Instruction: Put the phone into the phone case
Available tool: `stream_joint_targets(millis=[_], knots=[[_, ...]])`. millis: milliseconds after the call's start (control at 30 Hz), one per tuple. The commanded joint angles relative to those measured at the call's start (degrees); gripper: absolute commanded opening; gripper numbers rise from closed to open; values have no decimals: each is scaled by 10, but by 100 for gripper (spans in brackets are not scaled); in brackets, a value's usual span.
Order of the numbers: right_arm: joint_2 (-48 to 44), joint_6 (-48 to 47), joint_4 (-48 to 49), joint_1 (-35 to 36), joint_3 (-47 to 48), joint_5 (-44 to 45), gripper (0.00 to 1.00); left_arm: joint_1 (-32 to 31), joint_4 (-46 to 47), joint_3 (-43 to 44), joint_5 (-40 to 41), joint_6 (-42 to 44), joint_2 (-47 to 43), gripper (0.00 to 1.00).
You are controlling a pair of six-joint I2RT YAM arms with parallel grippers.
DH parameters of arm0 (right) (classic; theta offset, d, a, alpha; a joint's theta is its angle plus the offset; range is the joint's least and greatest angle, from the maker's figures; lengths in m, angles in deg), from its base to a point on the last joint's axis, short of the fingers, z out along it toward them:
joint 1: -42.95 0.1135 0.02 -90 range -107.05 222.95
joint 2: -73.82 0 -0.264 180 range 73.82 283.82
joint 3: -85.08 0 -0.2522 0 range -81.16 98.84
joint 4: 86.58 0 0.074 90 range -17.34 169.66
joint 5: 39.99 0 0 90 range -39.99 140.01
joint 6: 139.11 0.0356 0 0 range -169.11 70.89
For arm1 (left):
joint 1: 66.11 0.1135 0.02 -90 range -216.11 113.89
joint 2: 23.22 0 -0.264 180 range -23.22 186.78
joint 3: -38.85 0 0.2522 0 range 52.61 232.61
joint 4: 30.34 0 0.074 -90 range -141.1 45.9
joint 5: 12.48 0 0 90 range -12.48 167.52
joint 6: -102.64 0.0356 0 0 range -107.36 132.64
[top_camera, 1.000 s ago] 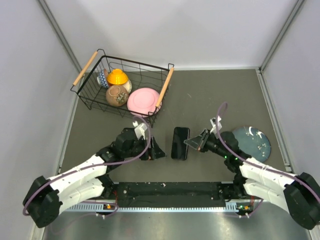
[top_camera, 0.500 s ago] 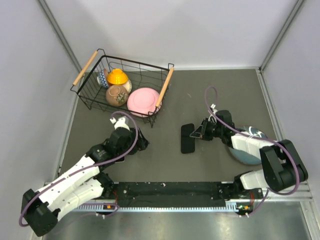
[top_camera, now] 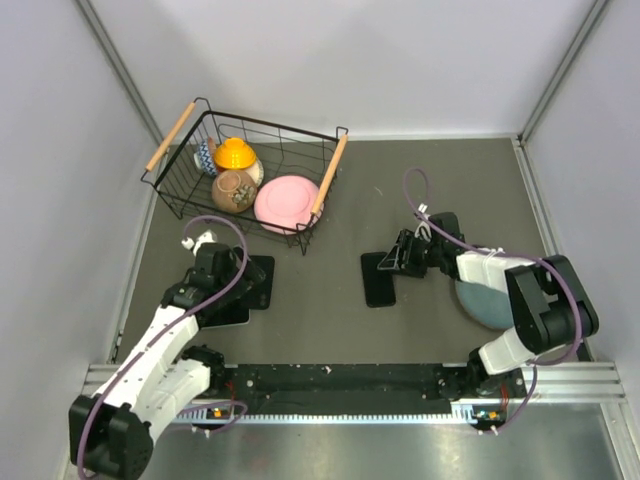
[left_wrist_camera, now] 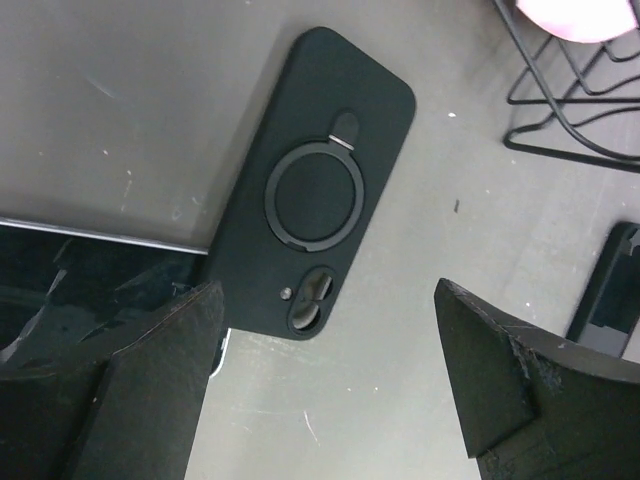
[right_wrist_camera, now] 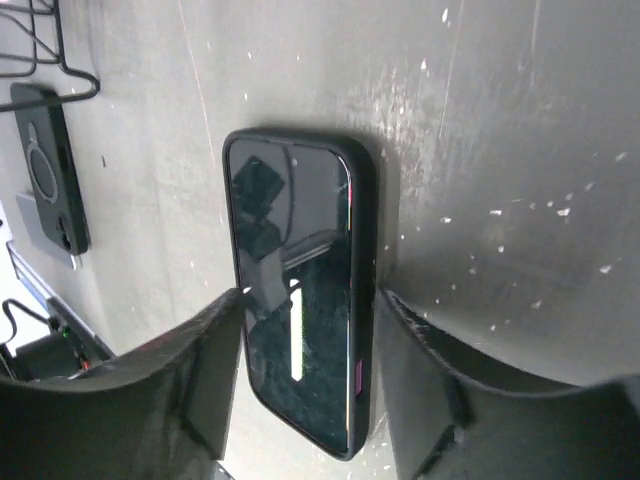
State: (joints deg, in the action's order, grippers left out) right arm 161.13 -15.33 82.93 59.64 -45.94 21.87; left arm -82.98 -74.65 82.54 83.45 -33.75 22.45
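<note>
The black phone case (left_wrist_camera: 315, 185) lies back up on the grey table, its ring and camera hole showing; from above the phone case (top_camera: 258, 275) is left of centre. My left gripper (left_wrist_camera: 328, 300) hangs wide open just short of the case's camera end and holds nothing. The phone (right_wrist_camera: 300, 290) lies screen up, a dark rim around it; from above the phone (top_camera: 378, 280) is near the middle. My right gripper (right_wrist_camera: 308, 300) is open, one finger close along each long side of the phone. The left gripper (top_camera: 235, 298) and the right gripper (top_camera: 398, 262) both sit low over the table.
A black wire basket (top_camera: 190, 125) at the back left holds a pink plate (top_camera: 287, 200), an orange lidded pot and a brown bowl. A blue plate (top_camera: 480, 305) lies under my right arm. The black rail (top_camera: 330, 380) runs along the near edge.
My left arm has swung left, away from the phone, and the case now lies in front of its open jaws. My right gripper went from shut to open astride the phone, which shifted slightly right.
</note>
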Motion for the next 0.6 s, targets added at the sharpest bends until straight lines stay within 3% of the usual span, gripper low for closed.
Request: stream_joint_targets(millis=[0,67,100,167,367,567], knots=[[-43,-24,-12,-4,27,22,63,31,25,16,-17,51,39,93],[-77,-29,-25,-4,23,26,73,34,20,34,6,70,65,97],[-89,-31,-29,-4,21,28,90,36,17,40,14,72,74,98],[-124,-31,-31,-4,10,29,98,36,6,51,43,72,93,98],[-203,-23,-24,-4,-24,13,99,35,42,52,-42,143,127,99],[-226,-39,-31,-5,-29,26,99,34,56,53,-56,168,181,99]])
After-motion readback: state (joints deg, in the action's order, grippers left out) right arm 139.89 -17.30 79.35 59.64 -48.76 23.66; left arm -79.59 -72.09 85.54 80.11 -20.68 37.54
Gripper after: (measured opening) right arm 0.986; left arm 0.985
